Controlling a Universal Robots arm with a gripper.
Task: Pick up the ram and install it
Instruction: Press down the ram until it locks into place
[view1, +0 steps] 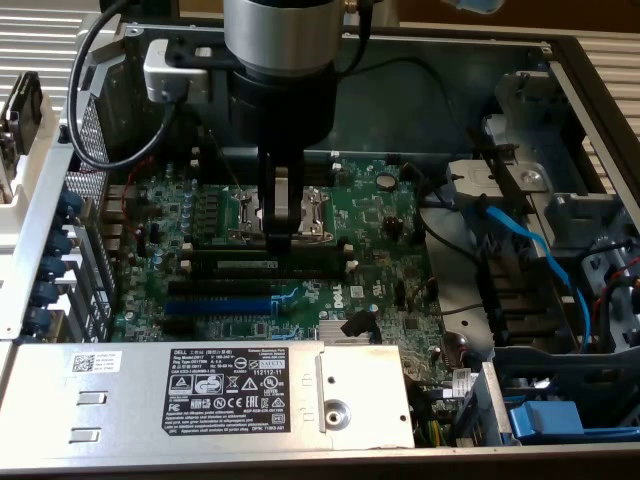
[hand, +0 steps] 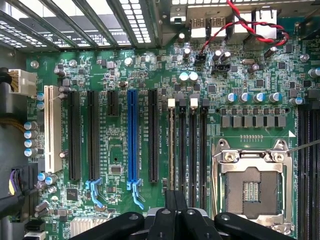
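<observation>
Ram (view1: 262, 263) at center of the exterior view, lying lengthwise in one of the black memory slots (view1: 270, 277) on the green motherboard (view1: 385, 225); dark stick with a pale label, seated low and level with the slot beside it. In the wrist view, ram (hand: 172, 150) seen edge-on as a thin strip running down the slot toward the lower middle of the frame, white end clip (hand: 171, 103) at its far end.

Claw (view1: 281, 245) directly above the ram, fingers drawn together and pressed down on the stick's top edge near its middle (no gap visible between the tips). Claw (hand: 176, 206) at lower center of the wrist view, black fingers (hand: 170, 200) together over the same slot.

Blue expansion slot (view1: 218, 303) just below the memory slots in the exterior view. Empty processor socket (view1: 280, 210) just above them, partly behind the claw. Grey power supply cover (view1: 240, 395) across the lower left. Blue cable (view1: 530, 250) at right.
</observation>
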